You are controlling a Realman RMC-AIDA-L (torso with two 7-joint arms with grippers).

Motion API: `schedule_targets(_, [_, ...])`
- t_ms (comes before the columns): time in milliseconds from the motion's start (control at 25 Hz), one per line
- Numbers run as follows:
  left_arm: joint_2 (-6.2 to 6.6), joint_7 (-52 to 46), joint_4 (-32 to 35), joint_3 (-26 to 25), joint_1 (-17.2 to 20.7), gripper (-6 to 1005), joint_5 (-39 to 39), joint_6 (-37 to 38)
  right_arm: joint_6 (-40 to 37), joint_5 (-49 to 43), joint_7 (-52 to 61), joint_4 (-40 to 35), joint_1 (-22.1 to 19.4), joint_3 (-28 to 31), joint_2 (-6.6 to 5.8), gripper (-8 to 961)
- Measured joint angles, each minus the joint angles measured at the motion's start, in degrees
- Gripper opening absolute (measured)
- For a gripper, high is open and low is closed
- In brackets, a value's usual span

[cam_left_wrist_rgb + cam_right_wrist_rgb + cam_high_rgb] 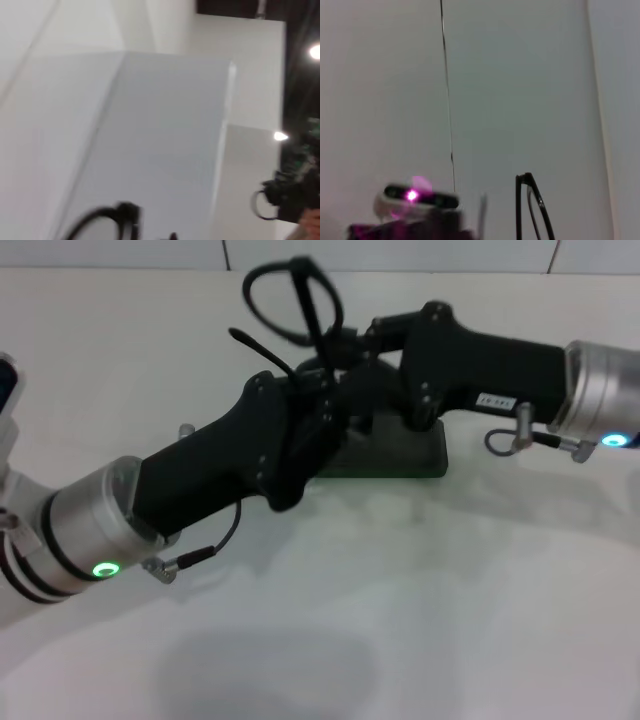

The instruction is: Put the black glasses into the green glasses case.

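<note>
My two tools meet above the green glasses case (400, 455), which lies flat on the white surface (420, 600) and is mostly hidden beneath them. My left tool (315, 410) reaches in from the near left, my right tool (350, 350) from the right. The black glasses (292, 302) stand up in the air just above where the tools meet, lens rims uppermost and one temple arm sticking out toward my left, clear of the case. I cannot tell which tool grips them, nor whether either tool's fingers are apart or together. My left wrist view catches a rim (102, 220); the right wrist view shows the frame (530, 207) edge-on.
</note>
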Motion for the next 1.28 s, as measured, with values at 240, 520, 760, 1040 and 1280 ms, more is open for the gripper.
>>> schedule_targets(240, [-0.05, -2.35, -1.21, 0.12, -0.02, 39, -2.07, -4.38, 3.33, 0.02, 0.01, -0.56, 0.22, -3.79, 0.0, 49])
schedule_targets(520, [0.12, -3.34, -1.24, 0.23, 0.12, 40, -2.13, -5.58, 3.68, 0.03, 0.04, -1.36, -0.36, -4.26, 0.0, 48])
schedule_targets(760, [0.26, -3.48, -1.24, 0.4, 0.46, 40, -1.83, -5.47, 3.73, 0.02, 0.04, -1.39, -0.65, -4.3, 0.0, 49])
schedule_targets(1040, [1.88, -3.45, -0.63, 0.57, 4.39, 40, -0.74, -1.82, 7.53, -1.12, 0.04, -1.39, -0.95, -4.2, -0.44, 49])
schedule_targets(1280, [4.33, -3.03, -0.52, -0.72, 9.38, 39, -1.44, 1.46, 14.27, -14.13, 4.81, -9.84, -1.19, -3.99, -1.0, 48])
